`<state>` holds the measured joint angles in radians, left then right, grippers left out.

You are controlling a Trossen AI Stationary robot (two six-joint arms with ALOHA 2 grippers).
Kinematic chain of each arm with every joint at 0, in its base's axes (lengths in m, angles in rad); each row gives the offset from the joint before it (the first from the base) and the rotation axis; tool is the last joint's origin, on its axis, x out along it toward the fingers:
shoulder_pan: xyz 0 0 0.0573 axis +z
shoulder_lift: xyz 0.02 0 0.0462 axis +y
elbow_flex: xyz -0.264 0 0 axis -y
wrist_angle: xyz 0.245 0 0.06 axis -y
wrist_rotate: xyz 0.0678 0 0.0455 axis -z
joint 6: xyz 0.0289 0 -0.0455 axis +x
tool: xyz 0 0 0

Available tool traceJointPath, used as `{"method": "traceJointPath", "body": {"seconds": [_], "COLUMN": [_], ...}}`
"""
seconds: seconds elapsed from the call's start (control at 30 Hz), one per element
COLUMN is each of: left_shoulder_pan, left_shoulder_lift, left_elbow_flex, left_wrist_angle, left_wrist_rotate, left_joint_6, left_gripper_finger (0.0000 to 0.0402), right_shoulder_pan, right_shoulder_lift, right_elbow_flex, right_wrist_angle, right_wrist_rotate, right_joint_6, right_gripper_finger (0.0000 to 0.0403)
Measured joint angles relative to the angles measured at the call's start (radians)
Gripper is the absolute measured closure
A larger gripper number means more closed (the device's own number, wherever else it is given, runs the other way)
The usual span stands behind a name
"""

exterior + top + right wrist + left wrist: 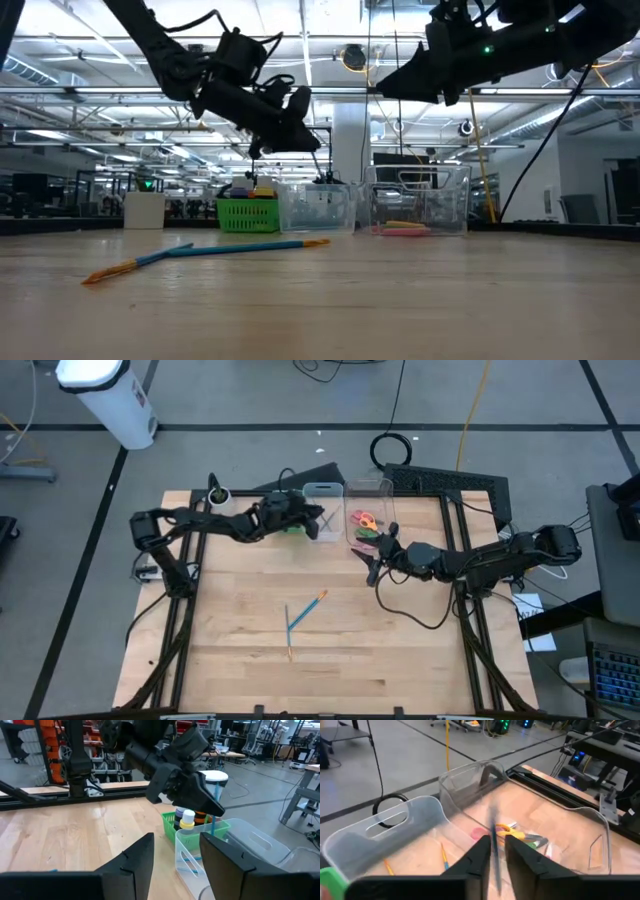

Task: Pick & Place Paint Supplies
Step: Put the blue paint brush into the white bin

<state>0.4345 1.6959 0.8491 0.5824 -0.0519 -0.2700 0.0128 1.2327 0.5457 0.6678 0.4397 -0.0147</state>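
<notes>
My left gripper (pixel 496 862) hangs over the brush bin (pixel 322 495), its fingers a little apart. A thin blue brush (pixel 495 845) stands upright between them, blurred. The right wrist view shows that brush (pixel 214 826) pointing down into the bin (pixel 240 845), where other brushes lie. My right gripper (pixel 375 563) floats open and holds nothing, just in front of the scissors bin (pixel 368 495). That bin holds scissors (pixel 365 525). Two loose brushes (pixel 308 607) (pixel 289 632) lie flat on the table. Paint bottles (pixel 187 820) stand in the green tray (pixel 169 818). My left gripper has the brush's shaft (pixel 494 827) between its fingertips, coming at it from above the bin. A narrow gap shows beside the shaft, so I cannot tell whether the fingers touch it. The brush stands upright with its lower end down in the bin.
A white cup (pixel 218 495) stands at the table's far left corner. A black cable (pixel 420 618) loops on the table below the right arm. Bare wood lies around the two loose brushes toward the near edge.
</notes>
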Motion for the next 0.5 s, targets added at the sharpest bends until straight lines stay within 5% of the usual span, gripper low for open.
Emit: {"method": "traceJointPath", "body": {"seconds": [0.5], "left_shoulder_pan": [-0.044], "left_shoulder_lift": [-0.021], "left_elbow_flex": [0.112], "left_wrist_angle": [-0.156], "left_wrist_rotate": [0.001], "left_joint_6": [0.006], "left_gripper_finger": [0.0163], "right_shoulder_pan": [0.001], "right_shoulder_lift": [0.0], "right_elbow_flex": [0.0], "right_wrist_angle": [-0.007], "right_wrist_rotate": [-0.079], "right_joint_6": [0.0], "right_gripper_finger": [0.0251]}}
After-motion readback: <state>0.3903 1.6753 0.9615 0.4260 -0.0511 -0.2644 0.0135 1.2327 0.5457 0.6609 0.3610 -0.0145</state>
